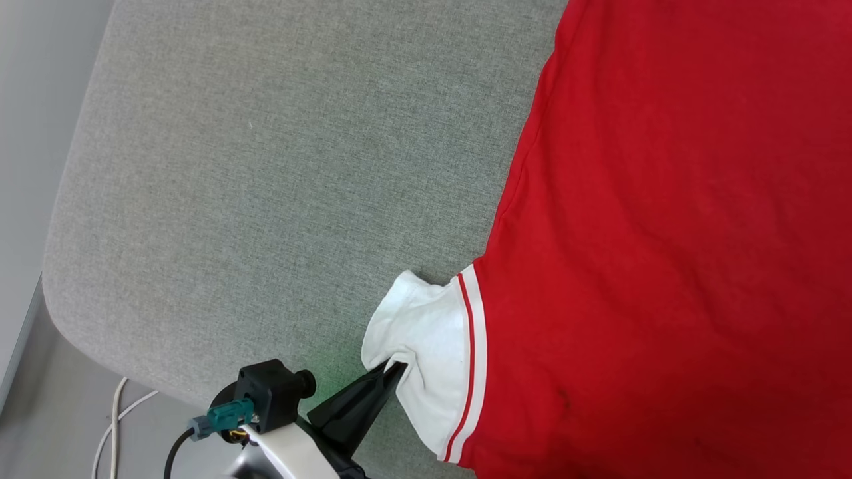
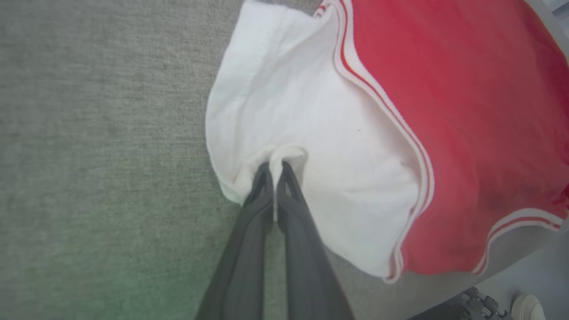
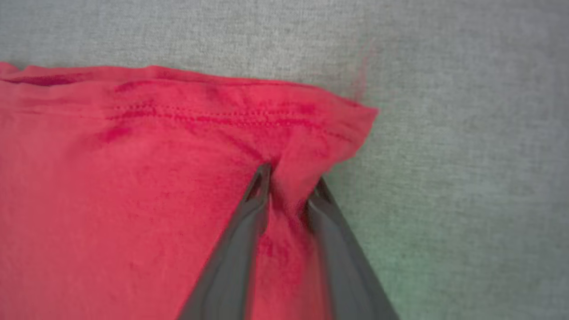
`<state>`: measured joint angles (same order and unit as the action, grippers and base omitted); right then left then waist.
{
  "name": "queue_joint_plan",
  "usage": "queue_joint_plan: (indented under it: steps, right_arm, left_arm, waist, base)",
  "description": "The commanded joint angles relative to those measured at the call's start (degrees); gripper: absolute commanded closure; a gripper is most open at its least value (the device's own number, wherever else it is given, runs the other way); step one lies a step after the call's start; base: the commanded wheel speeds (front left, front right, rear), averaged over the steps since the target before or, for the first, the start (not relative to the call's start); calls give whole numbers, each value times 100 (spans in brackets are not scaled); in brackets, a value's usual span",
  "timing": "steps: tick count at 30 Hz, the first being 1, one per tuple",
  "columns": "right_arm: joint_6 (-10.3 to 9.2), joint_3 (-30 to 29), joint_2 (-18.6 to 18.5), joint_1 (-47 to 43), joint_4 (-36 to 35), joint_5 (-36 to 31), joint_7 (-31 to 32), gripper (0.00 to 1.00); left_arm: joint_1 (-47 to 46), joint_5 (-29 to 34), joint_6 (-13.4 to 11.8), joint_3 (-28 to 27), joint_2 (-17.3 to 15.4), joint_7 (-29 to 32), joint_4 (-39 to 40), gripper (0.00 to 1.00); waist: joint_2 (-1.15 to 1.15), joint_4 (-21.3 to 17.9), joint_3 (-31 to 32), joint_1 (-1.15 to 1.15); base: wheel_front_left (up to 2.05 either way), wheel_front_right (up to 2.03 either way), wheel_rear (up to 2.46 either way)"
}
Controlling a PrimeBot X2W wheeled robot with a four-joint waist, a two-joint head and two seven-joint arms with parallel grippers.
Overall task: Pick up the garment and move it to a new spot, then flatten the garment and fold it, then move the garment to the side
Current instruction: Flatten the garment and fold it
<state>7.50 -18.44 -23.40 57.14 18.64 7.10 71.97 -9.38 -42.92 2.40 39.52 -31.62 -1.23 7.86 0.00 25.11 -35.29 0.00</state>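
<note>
Head view: the garment lies spread over the right part of the grey cushion. The left end effector is clamped on a fold of the white sleeve, near the cushion's front edge. The right end effector has its jaws parted astride a ridge of red cloth at the hem corner, not yet pinched. Recommendation: close fully on that ridge and check both layers are caught. Then raise both ends together and level, so the cloth clears the cushion without dragging.
</note>
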Motion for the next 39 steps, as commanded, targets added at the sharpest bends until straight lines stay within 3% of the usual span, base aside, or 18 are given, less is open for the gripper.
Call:
queue_joint_plan:
  steps: [1,9,21,30,39]
  right_arm:
    - [-2,-2,134,-396,157,21,117,100]
    - [-3,-82,171,-795,144,139,-50,100]
    - [-3,461,204,-2232,152,992,-611,100]
    - [-3,898,124,-3679,-603,1846,-884,100]
    - [-2,700,182,-5092,-1690,2396,-1085,100]
  left_arm:
    - [-61,10,-6,7,53,-22,-61,100]
    - [-56,-29,-92,-121,-103,-36,-98,100]
    - [289,-173,-407,-385,-476,49,107,100]
    - [702,-341,-685,-546,-701,55,190,100]
    - [970,-491,-877,-698,-727,-85,181,100]
  waist:
    - [0,-19,33,0]
    - [0,-336,506,0]
    - [0,-1258,1646,0]
    - [0,-1924,2362,0]
    - [0,-2301,2697,0]
  base:
    - [0,0,0]
    - [0,0,0]
    - [0,0,0]
    - [0,0,0]
    - [0,0,0]
